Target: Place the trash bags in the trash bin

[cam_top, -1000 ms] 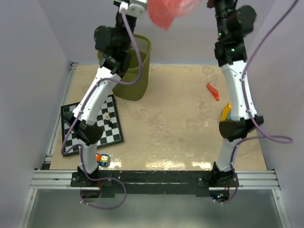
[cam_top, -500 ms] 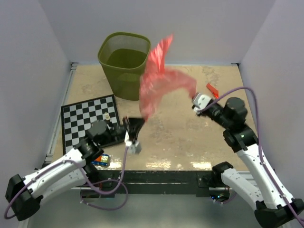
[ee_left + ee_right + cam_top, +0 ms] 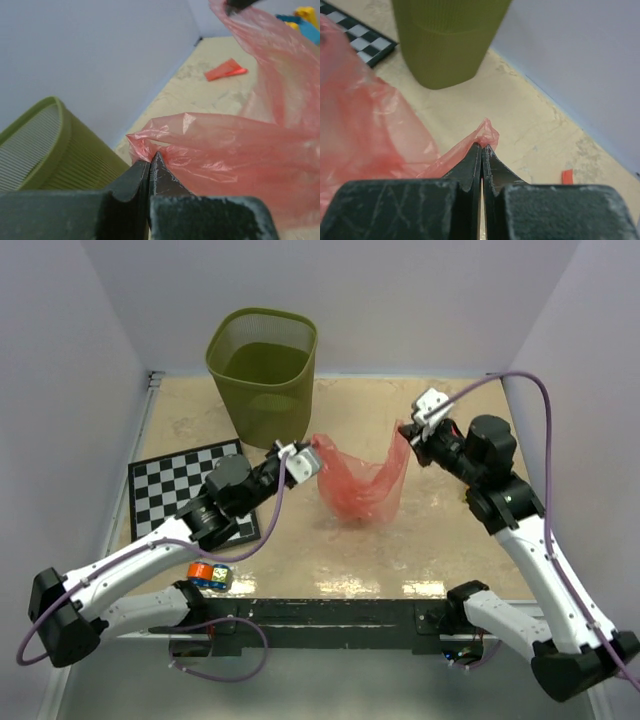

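Note:
A wide red-pink trash bag (image 3: pixel 360 488) sags in a U between my two grippers, its lowest fold down near the tabletop. My left gripper (image 3: pixel 315 452) is shut on the bag's left corner (image 3: pixel 142 145); my right gripper (image 3: pixel 405 430) is shut on the right corner (image 3: pixel 487 132). The olive-green mesh trash bin (image 3: pixel 215 350) stands upright at the back left, just behind the left gripper, and shows in the left wrist view (image 3: pixel 45 145) and right wrist view (image 3: pixel 445 40). A small flat red strip (image 3: pixel 226 70) lies on the table to the right (image 3: pixel 567 176).
A checkerboard mat (image 3: pixel 165 490) lies at the left under my left arm. Small toy blocks (image 3: pixel 208 575) sit near the front edge by the left base. Yellow and blue blocks (image 3: pixel 306 17) are at the far right. Grey walls close in on three sides.
Both arms have come down from high above the bin. The bag, up at the top of the view a second ago, now hangs low between the grippers in front of the bin.

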